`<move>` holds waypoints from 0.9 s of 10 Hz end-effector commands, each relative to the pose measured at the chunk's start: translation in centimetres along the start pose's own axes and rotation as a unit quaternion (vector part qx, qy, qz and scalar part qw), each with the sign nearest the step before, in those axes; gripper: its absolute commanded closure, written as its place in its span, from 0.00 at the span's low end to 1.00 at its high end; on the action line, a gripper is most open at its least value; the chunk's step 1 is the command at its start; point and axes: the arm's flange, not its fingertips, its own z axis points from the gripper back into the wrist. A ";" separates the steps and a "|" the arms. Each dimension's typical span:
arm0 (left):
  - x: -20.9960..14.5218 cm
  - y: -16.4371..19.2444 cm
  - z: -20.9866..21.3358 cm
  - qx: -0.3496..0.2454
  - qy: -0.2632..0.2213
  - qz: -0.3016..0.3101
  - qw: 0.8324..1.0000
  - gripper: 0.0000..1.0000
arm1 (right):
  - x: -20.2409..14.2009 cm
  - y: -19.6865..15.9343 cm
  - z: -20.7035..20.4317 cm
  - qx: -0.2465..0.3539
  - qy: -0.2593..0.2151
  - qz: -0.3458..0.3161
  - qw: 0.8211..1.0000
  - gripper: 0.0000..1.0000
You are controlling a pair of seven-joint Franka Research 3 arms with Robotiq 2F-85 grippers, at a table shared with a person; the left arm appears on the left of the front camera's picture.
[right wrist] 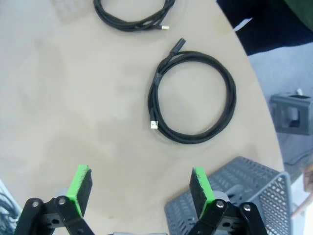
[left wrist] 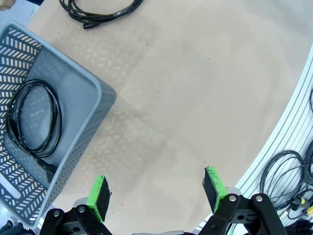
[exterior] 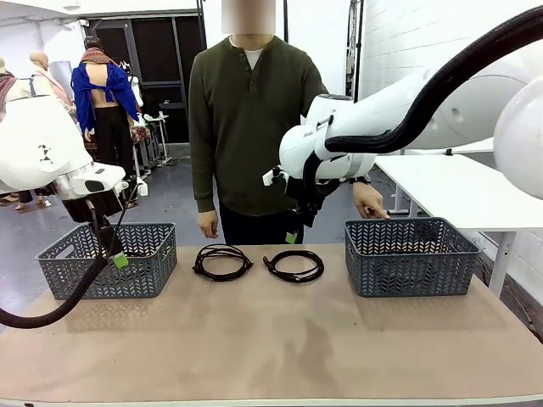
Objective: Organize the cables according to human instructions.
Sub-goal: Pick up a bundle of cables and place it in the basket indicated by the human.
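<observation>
Two black cable coils lie side by side mid-table, the left coil and the right coil. A third coil rests inside the left grey basket. My left gripper hovers open by that basket's near right corner, with nothing between its pads. My right gripper hangs open above and a little in front of the right coil, also empty. The person in the olive shirt stands across the table, one hand held over the right basket's far rim.
The right grey basket stands at the table's right; I cannot tell what is inside it. A thick black hose droops from the left arm in front of the left basket. Loose cables lie beyond the table edge.
</observation>
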 end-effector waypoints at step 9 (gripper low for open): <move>0.0 0.0 0.1 -0.001 0.003 0.001 1.000 0.00 | 1.5 -0.6 -1.7 0.015 0.007 -0.018 1.000 0.00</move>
